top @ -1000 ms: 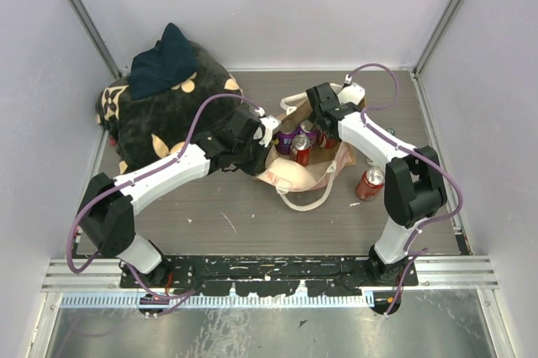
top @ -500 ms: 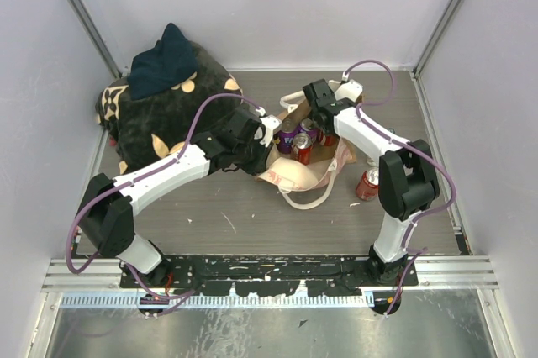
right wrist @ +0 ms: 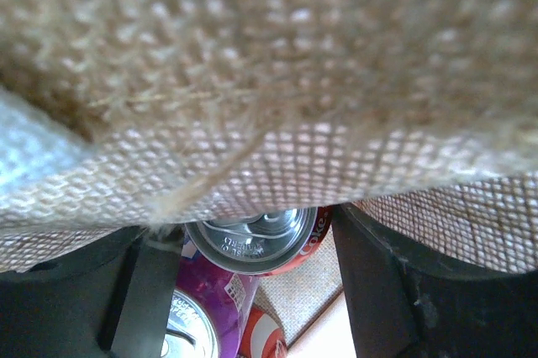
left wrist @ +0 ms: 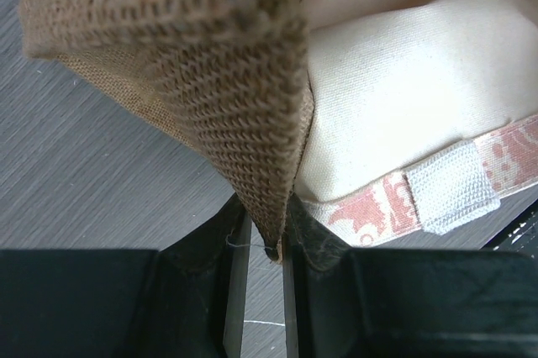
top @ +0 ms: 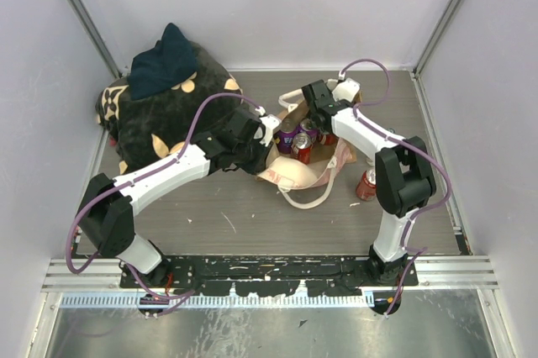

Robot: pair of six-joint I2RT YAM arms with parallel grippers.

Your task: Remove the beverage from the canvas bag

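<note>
From above, we see the right gripper (top: 312, 123) has edged further over the canvas bag (top: 296, 175), which holds the beverage cans (top: 302, 153). At the left wrist, the left gripper (left wrist: 262, 244) pinches the bag's corner fabric. At the right wrist, the jaws stand wide astride a red can (right wrist: 252, 236).

— What are you losing on your right wrist camera?
— Blurred canvas bag (right wrist: 269, 64) weave is filling the upper frame, hiding the red can (right wrist: 252, 240)'s far rim; the purple can (right wrist: 218, 291) is running off the bottom edge.
</note>
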